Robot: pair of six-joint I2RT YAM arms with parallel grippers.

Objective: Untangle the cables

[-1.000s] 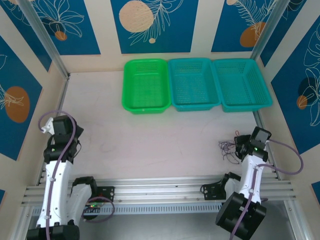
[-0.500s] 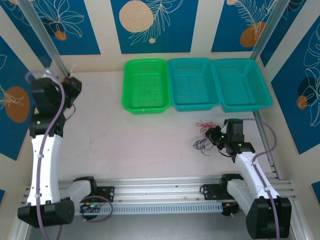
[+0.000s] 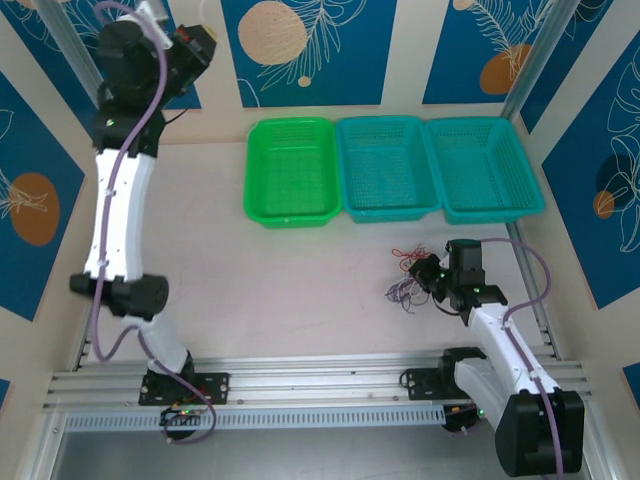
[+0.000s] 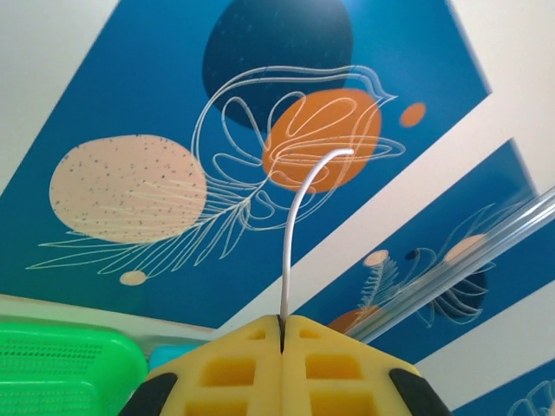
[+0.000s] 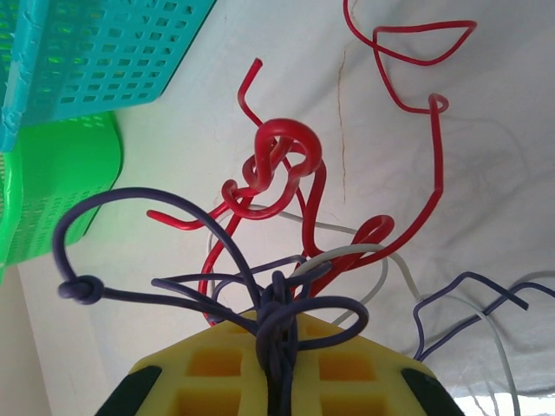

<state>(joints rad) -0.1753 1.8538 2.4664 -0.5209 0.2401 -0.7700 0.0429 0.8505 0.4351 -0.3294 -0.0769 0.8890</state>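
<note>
- Left gripper (image 4: 282, 332), held high by the patterned back wall, has its yellow fingers pressed together on a whitish wire (image 4: 286, 251) that curves upward.
- Right gripper (image 5: 279, 354) is clamped on the knotted dark purple wire (image 5: 276, 316), low over the table (image 3: 280, 285).
- Red wire (image 5: 286, 127) tangles with it near the teal basket (image 5: 95, 52).

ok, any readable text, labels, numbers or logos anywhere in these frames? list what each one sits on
None readable in any view.
Wall panels: leaf and circle art, no lettering.
Green basket, teal baskets: plain mesh, no labels.
Left gripper, jaws shut on the white cable: plain yellow, unmarked.
Right gripper, jaws shut on the dark purple cable: same, unmarked.
Arm housings: any markings too small to tell.
</note>
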